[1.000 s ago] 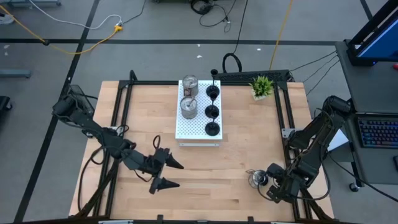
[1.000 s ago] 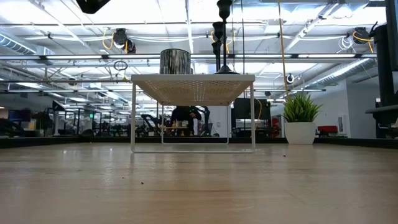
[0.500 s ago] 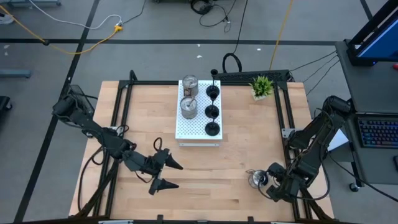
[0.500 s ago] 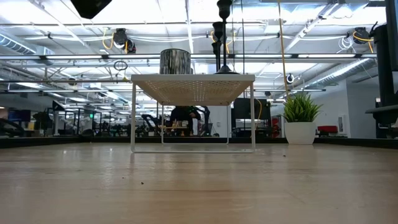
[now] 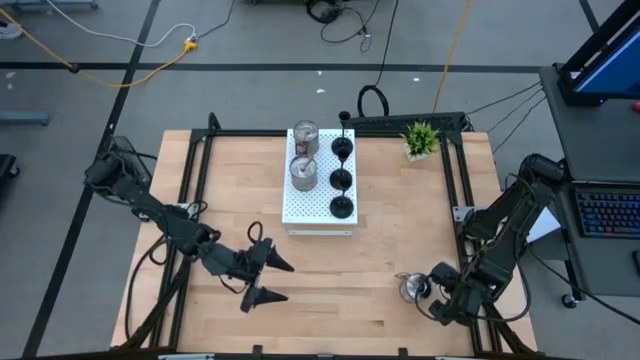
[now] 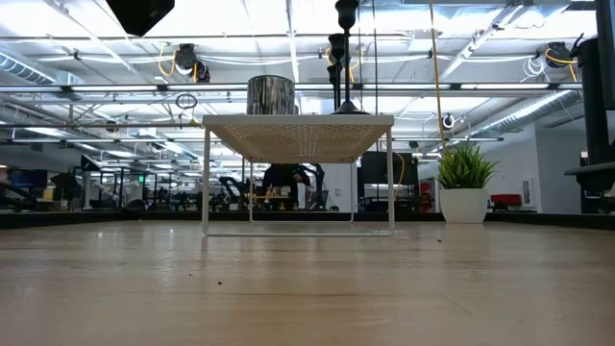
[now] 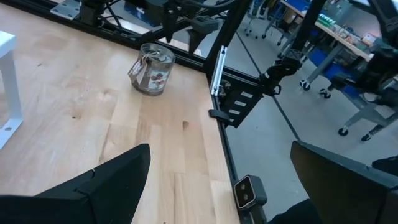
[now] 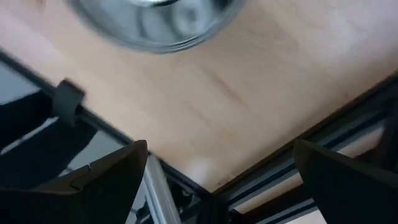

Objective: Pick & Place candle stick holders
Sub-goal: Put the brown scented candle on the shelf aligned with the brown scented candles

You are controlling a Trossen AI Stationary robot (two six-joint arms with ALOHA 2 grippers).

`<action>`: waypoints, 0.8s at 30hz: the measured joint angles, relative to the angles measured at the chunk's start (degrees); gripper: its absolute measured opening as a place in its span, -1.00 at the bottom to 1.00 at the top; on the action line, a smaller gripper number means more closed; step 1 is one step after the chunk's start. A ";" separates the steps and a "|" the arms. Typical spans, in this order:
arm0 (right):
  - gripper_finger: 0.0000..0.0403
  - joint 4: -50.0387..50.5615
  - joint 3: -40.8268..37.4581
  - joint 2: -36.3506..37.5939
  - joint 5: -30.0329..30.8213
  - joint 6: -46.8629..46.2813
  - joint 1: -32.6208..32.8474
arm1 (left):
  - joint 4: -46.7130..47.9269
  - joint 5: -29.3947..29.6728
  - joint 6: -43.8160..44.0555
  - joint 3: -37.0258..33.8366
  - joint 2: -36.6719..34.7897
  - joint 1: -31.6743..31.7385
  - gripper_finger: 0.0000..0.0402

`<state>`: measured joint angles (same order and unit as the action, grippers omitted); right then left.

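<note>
A white perforated stand (image 5: 318, 190) at the far middle carries two silver candle stick holders (image 5: 303, 155) and three black ones (image 5: 341, 179). A third silver holder (image 5: 410, 288) stands on its base on the table near the near right corner. It also shows in the left wrist view (image 7: 152, 68) and the right wrist view (image 8: 155, 18). My right gripper (image 5: 437, 294) hangs open just right of it, tilted down, and the holder lies beyond its fingertips (image 8: 99, 180). My left gripper (image 5: 285, 281) is open over the near left of the table, holding nothing.
A small green potted plant (image 5: 421, 138) stands at the far right corner. The black table frame (image 7: 217, 74) runs along the right edge close to the lone silver holder. Bare wood lies between the two grippers and in front of the stand (image 6: 298, 130).
</note>
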<state>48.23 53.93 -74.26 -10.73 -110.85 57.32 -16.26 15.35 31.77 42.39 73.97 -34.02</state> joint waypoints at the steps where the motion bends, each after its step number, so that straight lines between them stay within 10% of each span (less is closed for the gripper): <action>1: 0.96 -0.51 0.00 0.15 0.17 0.73 0.00 | 0.09 0.18 0.00 0.00 0.00 0.04 0.97; 9: 0.97 -0.40 0.02 5.17 13.19 -1.04 -0.88 | 0.34 0.15 0.00 0.00 0.00 0.70 0.97; 24: 0.97 4.24 0.04 7.26 12.03 10.55 -11.75 | 1.49 0.11 0.02 0.00 0.00 0.68 0.97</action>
<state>52.47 53.98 -67.00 1.30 -100.30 45.57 -14.76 15.46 31.79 42.39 73.97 -33.34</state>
